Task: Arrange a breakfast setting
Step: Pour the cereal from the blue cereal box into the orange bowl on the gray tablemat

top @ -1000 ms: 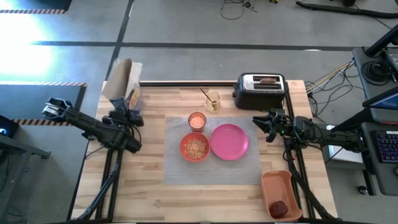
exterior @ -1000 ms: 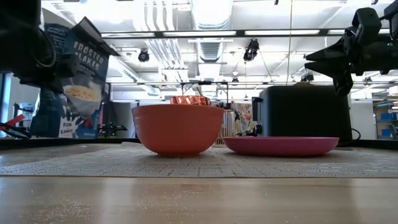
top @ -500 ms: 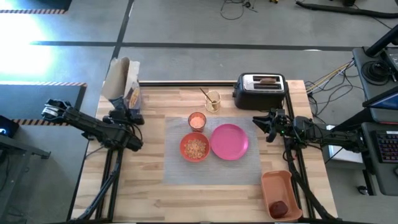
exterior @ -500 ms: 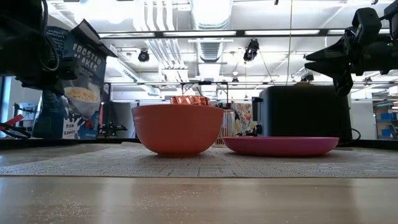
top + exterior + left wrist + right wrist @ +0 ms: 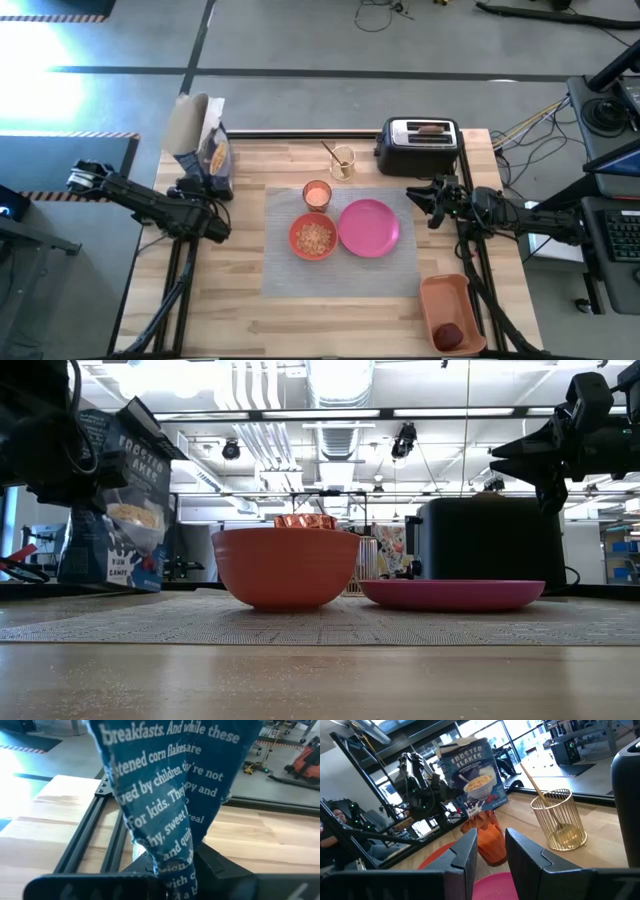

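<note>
My left gripper (image 5: 197, 186) is shut on a blue cereal box (image 5: 203, 143) at the table's far left; the box also shows in the low view (image 5: 118, 500). My right gripper (image 5: 426, 202) hovers open and empty to the right of the round pink plate (image 5: 369, 227). The orange-red bowl (image 5: 313, 238) holds cereal and sits beside the plate on a grey mat (image 5: 340, 275). The small orange cup (image 5: 317, 194) stands behind the bowl. The gold spoon (image 5: 331, 153) leans in a wire holder. The toast (image 5: 431, 129) sticks out of the toaster. The dark red fruit (image 5: 449, 333) lies in the orange tray. My left gripper pinches the box's near side, gathered into a crumpled fold (image 5: 170, 862), between its two fingers. The fingers come about level from the table's near side, pointing toward the far edge. The box stands upright, its bottom (image 5: 110, 582) at table level; whether it rests there I cannot tell.
The black-and-silver toaster (image 5: 418, 146) stands at the far right, just behind my right gripper. The rectangular orange tray (image 5: 450, 312) sits at the near right corner. Bare wood lies along the table's near edge and to the left of the mat.
My left gripper has hardly moved, but the cereal box has come down and shifted a little toward the table's right and near side. The box has tipped from a lean to more upright, its bottom now down at table level. My right gripper has kept still.
</note>
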